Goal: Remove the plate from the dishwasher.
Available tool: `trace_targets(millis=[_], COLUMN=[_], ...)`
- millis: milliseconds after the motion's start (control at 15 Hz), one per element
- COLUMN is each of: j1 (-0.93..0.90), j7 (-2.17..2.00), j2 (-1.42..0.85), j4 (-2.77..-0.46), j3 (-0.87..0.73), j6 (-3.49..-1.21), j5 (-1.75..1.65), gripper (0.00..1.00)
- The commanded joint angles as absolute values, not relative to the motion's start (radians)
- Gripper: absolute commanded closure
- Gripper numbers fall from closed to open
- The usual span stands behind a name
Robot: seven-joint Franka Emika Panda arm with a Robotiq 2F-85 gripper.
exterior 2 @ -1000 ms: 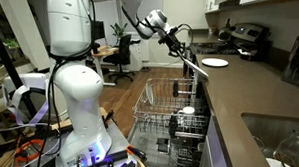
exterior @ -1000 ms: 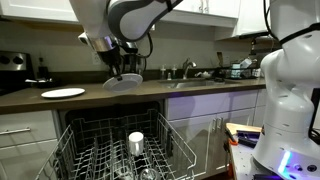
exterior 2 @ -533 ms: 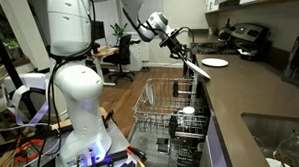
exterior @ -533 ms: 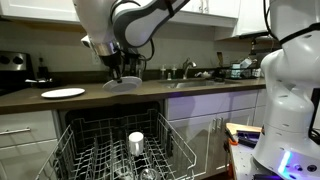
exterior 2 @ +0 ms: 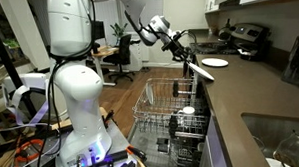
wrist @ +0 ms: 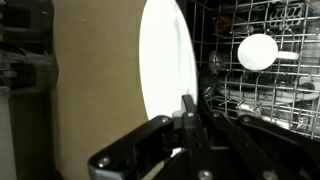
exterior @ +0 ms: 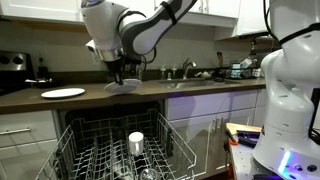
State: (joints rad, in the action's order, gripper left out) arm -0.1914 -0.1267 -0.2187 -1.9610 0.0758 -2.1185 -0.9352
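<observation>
Jaws closed on rim of plate [exterior: 124,86]; wrist view confirms grip. Vs 1 s ago we see plate sink a bit, arm barely moved sideways. It now hangs just under jaws, close above bench [exterior: 20,99]. Dishwasher [exterior: 100,150] well below jaws, cup [exterior: 136,141] left inside. We judge plate is out; only set-down remains. Second plate [exterior: 63,93] lies apart, to one side.

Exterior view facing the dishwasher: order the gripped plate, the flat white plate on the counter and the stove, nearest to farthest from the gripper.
1. The plate, clamped in the gripper.
2. The flat white plate, farther along the counter.
3. The stove, beyond it at the picture's edge.
</observation>
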Motion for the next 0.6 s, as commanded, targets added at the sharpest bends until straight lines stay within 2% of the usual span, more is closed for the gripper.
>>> trace_targets(millis=[0,200,267,467,533], j1=[-0.181,-0.177,-0.177,-0.177,-0.177], j7=[-0.166,-0.167,-0.146,-0.146,-0.146], j2=[-0.204,-0.202,-0.219,-0.219,-0.219], j4=[-1.975,-1.979,-1.967,-1.968,-1.968], j3=[0.078,0.084,0.089,0.089,0.089], j6=[-2.132,-2.134,-2.116,-2.118,-2.118], j5=[-1.004,-0.998,-0.969,-0.969,-0.969], gripper=[0.99,0.99,0.94,0.94,0.99])
